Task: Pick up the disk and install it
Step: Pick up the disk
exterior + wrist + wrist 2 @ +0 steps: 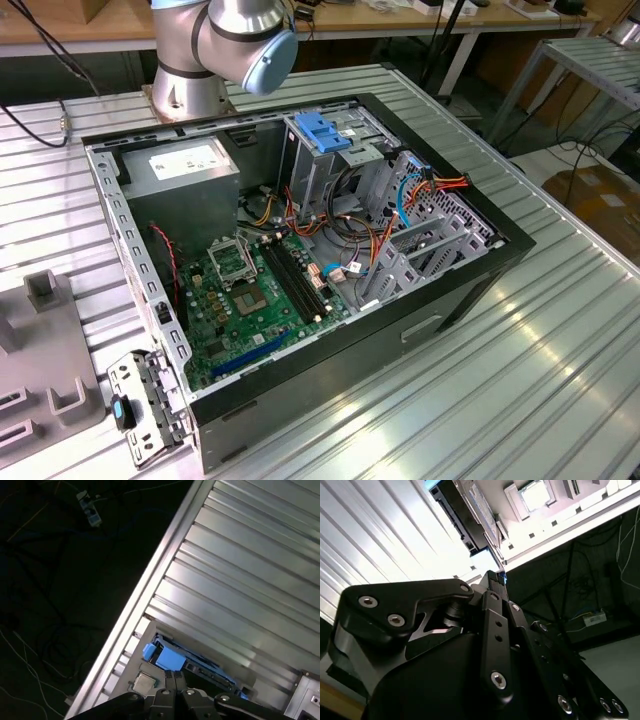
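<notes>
In the first wrist view the disk (172, 659) lies flat on a pale fixture at the edge of the ribbed metal table (240, 580), dark with a blue carrier frame. My gripper (174, 676) hangs above the disk's near end, its black fingertips pressed together with nothing seen between them. In the second wrist view the gripper (495, 576) points at the same dark, blue-edged disk (462, 515). In the exterior view the open computer case (480, 270) lies on the table, and my arm's base (215, 40) stands behind it.
A grey drive cage with a blue latch piece (322, 130) stands at the back of the case, above loose orange and blue cables (400, 200). The green motherboard (250, 290) covers part of the case floor. Grey fixtures (45, 340) sit at the exterior view's left. A square chip (145, 682) lies beside the disk.
</notes>
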You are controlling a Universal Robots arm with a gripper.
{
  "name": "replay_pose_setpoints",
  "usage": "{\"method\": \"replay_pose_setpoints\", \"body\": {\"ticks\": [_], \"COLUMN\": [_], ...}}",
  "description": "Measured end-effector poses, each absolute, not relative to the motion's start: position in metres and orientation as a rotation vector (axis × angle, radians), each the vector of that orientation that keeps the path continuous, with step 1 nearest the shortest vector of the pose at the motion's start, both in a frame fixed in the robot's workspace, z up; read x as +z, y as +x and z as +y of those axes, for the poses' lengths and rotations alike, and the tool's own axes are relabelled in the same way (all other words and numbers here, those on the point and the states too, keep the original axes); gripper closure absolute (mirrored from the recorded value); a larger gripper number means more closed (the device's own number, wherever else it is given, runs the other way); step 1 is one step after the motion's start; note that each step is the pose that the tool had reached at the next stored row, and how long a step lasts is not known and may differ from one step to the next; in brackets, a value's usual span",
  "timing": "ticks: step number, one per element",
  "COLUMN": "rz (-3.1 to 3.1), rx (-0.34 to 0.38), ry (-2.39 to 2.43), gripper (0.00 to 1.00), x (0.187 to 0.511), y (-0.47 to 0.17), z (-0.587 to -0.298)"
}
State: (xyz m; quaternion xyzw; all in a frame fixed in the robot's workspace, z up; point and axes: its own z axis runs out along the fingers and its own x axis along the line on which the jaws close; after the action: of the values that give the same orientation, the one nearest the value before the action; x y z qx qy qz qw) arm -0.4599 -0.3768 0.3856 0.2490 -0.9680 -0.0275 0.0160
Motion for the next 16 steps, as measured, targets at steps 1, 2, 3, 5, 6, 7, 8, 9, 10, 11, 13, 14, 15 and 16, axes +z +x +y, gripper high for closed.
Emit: {"method": "replay_pose_setpoints", "body": {"ticks": [1,2,3,5,6,7,8,9,10,11,13,14,15,16], "rz": [-3.004,-2.995,-2.988,-2.972,-2.964,-2.949,-2.931,-2.918,-2.908,-2.887,-2.861,-2.846,-2.835,-2.822], "rx": [-0.085,-0.085,-0.084,-0.083,-0.083,-0.082,-0.081,-0.080,-0.080,-0.079,-0.077,-0.077,-0.076,-0.075], "ry": [0.797,0.829,0.851,0.904,0.928,0.971,1.022,1.057,1.083,1.135,1.196,1.230,1.255,1.281], "gripper": [0.90,0.90,0.90,0.90,0.90,0.90,0.90,0.90,0.90,0.90,0.90,0.90,0.90,0.90], "x": [0.3856,0.3855,0.3855,0.3854,0.3854,0.3853,0.3851,0.3850,0.3849,0.3846,0.3843,0.3842,0.3841,0.3839], "y": [-0.4599,-0.4599,-0.4599,-0.4599,-0.4599,-0.4599,-0.4599,-0.4599,-0.4599,-0.4599,-0.4599,-0.4599,-0.4599,-0.4599], "z": [-0.3768,-0.3768,-0.3768,-0.3768,-0.3768,-0.3768,-0.3768,-0.3768,-0.3768,-0.3768,-0.3768,-0.3768,-0.3768,-0.3768]}}
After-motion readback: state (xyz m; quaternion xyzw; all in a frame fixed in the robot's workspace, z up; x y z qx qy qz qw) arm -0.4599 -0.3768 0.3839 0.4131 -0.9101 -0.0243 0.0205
